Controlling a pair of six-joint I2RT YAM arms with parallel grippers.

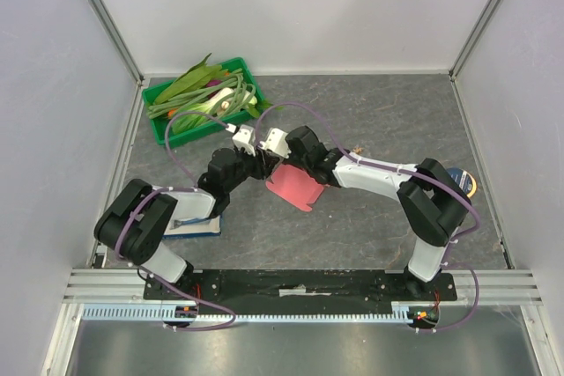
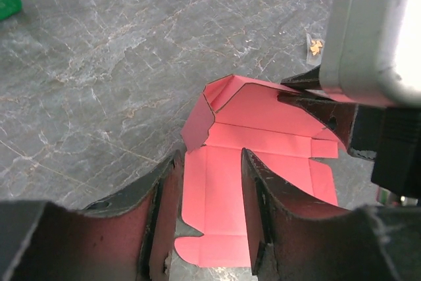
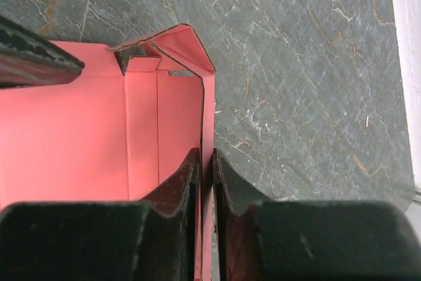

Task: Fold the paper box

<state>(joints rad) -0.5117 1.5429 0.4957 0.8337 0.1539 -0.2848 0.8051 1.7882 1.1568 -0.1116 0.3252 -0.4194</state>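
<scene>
From above, we saw the paper box [image 1: 293, 188] lying on the grey table [image 1: 397, 121]. At the left wrist, the left gripper [image 2: 210, 156] stood partly open over its flat panel, gripping nothing. At the right wrist, the right gripper [image 3: 205, 156] pinched a raised side wall.

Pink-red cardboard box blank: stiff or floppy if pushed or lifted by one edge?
Likely floppy: the pink-red thin cardboard box blank is one creased sheet with half-raised walls, so it should hinge at the folds. Probably very light; a push would likely slide it across the grey stone-look table. The right gripper pinching one wall may anchor it.
</scene>
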